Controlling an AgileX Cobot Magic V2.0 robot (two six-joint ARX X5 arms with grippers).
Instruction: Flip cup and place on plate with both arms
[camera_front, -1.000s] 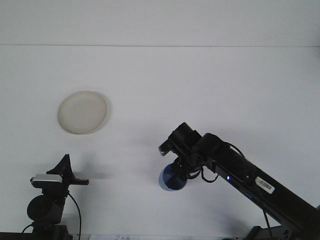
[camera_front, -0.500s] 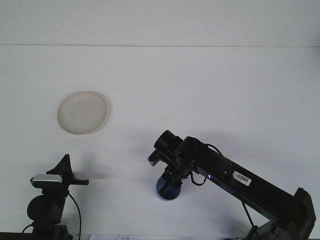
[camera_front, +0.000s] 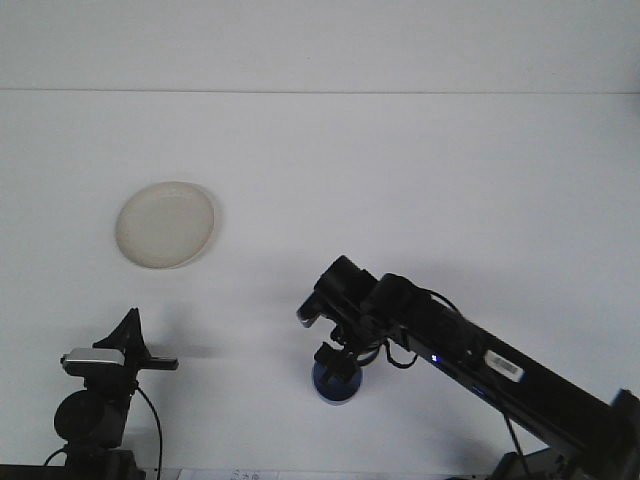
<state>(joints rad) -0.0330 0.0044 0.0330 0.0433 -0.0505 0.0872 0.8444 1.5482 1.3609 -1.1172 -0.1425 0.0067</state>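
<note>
A blue cup (camera_front: 334, 385) stands on the white table, low in the middle of the front view, mostly hidden under my right gripper (camera_front: 335, 360). That gripper points down from above and is open at the cup's top edge. A cream plate (camera_front: 165, 224) lies flat at the left, far from the cup and with nothing on it. My left gripper (camera_front: 129, 332) rests at the bottom left, pointing level, well below the plate and holding nothing that I can see.
The right arm (camera_front: 470, 355) slants from the bottom right corner towards the cup. The left arm's base and cable (camera_front: 92, 420) fill the bottom left corner. The table's far edge (camera_front: 320, 92) runs across the top.
My right gripper swung left with the cup, then lowered it, so the cup now sits on the table under the gripper. The left arm and plate stayed still.
</note>
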